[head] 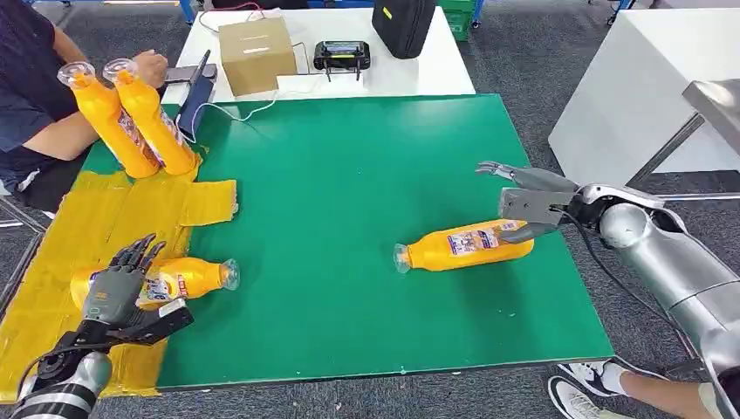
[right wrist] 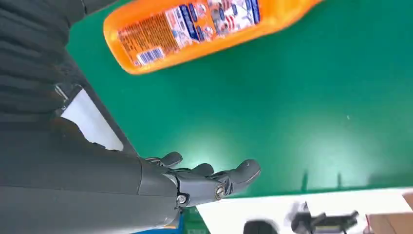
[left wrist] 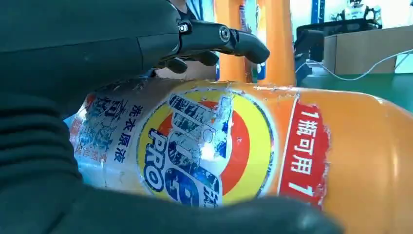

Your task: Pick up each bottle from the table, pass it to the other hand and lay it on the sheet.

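An orange bottle (head: 188, 278) (left wrist: 219, 156) lies on its side on the yellow sheet (head: 78, 227), cap toward the green mat. My left hand (head: 118, 292) (left wrist: 73, 48) sits at its base end, straight fingers (left wrist: 229, 39) above it and thumb below, not gripping. A second orange bottle (head: 467, 246) (right wrist: 209, 27) lies on the green mat (head: 349, 175), cap pointing left. My right hand (head: 524, 205) (right wrist: 195, 183) hovers open just over its base end, apart from it. Two more bottles (head: 131, 118) (left wrist: 277, 34) lean upright at the sheet's far edge.
A person (head: 30, 105) sits at the far left, a hand by the two leaning bottles. Behind the mat a white table carries a cardboard box (head: 256, 52), a black controller (head: 342, 54) and a black bag (head: 403, 24). Someone's shoes (head: 580, 388) show at the near right.
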Motion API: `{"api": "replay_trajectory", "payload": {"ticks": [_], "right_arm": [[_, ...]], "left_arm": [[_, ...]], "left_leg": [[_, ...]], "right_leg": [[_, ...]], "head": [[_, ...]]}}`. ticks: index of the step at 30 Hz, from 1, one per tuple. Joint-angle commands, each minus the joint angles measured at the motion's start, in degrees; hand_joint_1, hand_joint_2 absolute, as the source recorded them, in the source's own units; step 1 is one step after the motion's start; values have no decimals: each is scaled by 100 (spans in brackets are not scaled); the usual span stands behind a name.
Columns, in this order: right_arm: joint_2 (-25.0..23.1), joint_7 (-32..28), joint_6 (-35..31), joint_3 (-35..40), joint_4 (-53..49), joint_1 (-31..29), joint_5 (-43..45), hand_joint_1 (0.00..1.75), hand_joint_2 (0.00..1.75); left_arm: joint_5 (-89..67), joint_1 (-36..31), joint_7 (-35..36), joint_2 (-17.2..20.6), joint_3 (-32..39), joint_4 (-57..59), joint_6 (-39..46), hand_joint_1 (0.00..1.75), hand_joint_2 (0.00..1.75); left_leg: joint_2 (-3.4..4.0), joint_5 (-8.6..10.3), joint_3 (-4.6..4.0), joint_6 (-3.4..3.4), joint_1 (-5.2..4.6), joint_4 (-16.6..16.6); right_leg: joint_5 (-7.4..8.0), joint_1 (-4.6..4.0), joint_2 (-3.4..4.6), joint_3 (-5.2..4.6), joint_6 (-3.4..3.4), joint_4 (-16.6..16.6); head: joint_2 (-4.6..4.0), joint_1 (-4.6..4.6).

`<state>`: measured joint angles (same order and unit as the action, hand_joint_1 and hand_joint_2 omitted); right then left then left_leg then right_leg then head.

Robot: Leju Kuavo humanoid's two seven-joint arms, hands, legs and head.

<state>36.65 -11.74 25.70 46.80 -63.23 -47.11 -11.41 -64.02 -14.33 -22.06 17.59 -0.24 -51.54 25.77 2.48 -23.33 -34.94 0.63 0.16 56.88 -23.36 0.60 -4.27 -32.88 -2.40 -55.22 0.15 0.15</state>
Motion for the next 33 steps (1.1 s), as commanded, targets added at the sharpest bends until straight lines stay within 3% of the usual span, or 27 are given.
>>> {"api": "replay_trajectory", "payload": {"ticks": [1,6,12,19,26,30,31,33], "right_arm": [[-202,-90,-315,1018,777,-82,-127,0,175],[-517,-293,-933,1128,1283,175,-666,0,175],[-927,-228,-1529,1010,1758,351,-1567,0,175],[-1028,-264,-1583,927,1904,335,-1680,0,175],[-1981,197,-2880,575,3279,700,-3675,0,175],[-2176,209,-2541,724,3930,725,-4219,0,175],[-2164,67,-2520,684,3958,752,-4183,169,175],[-2167,-6,-2486,621,3976,787,-4158,175,175]], "left_arm": [[1280,-154,-702,-473,353,-45,-607,0,0],[2249,-16,-1118,-437,378,-463,-1569,0,0],[2406,197,-1165,-442,416,-746,-1898,0,0],[2411,216,-1169,-421,411,-767,-1939,0,0],[2459,348,-1153,-486,284,-1139,-2242,0,0],[2571,79,-1146,-553,142,-950,-2389,0,0],[2656,37,-1174,-562,143,-912,-2416,0,0],[2787,48,-1206,-554,163,-921,-2462,0,0]], "left_leg": [[-12,-2,17,-2,3,-8],[-17,-2,19,-3,7,-7],[-6,-10,27,-6,7,-10],[-6,-6,6,-4,3,-3],[-3,-4,5,-4,7,-7],[-23,-2,11,-6,10,-9],[-23,-1,3,-4,8,-6],[-16,-4,20,-4,12,-9]], "right_leg": [[0,1,22,18,4,10],[-1,-3,20,21,6,13],[-5,-1,47,26,10,13],[-4,1,38,2,7,3],[-1,-4,28,5,6,11],[-5,-5,21,12,9,13],[-4,-4,11,3,7,10],[-4,-6,22,17,8,17]], "head": [[0,0],[0,2],[0,0],[0,2],[0,2],[0,0],[0,2],[0,-2]]}}
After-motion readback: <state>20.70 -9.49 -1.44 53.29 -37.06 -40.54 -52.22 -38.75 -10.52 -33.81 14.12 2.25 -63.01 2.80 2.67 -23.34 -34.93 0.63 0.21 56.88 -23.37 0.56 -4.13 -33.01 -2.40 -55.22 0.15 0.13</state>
